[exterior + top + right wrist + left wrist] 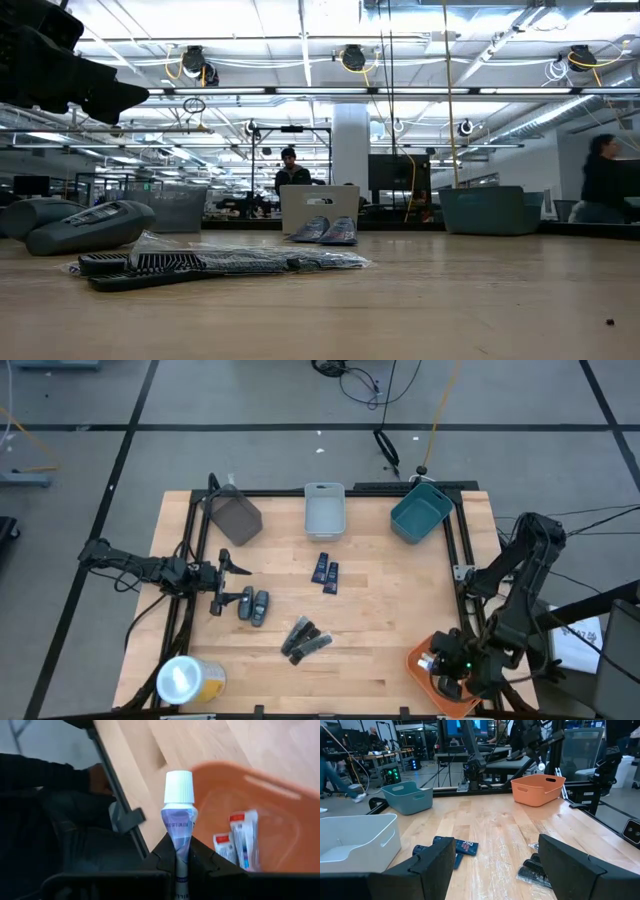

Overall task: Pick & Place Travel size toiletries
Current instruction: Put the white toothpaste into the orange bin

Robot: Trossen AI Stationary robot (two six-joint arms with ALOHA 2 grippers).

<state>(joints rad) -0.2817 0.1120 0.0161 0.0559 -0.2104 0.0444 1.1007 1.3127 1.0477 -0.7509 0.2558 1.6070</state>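
Two dark grey oval pieces (pixel 253 605) lie flat near the table's left side, just right of my open left gripper (pixel 226 574). Black sticks in clear wrap (pixel 305 640) lie toward the near edge. Two dark blue packets (pixel 325 572) sit at mid-table and show between my left fingers (pixel 457 847). My right gripper (pixel 452 665) hovers over the orange bin (pixel 420 660) at the near right corner, shut on a silvery-white tube (pixel 179 820). Two more tubes (pixel 237 840) lie inside that bin. My right gripper pinches the tube between its two fingers on the lower body (pixel 178 842), away from the cap. The white cap (pixel 179 785) sticks out beyond the fingertips, in line with them. The tube is lifted clear, over the orange bin's rim (pixel 220 770).
A dark grey bin (pixel 235 517), a pale grey bin (pixel 325 512) and a teal bin (pixel 420 515) stand along the far edge. A yellow roll with a white top (pixel 188 680) lies at the near left corner. Bare wood stretches between the packets and the orange bin.
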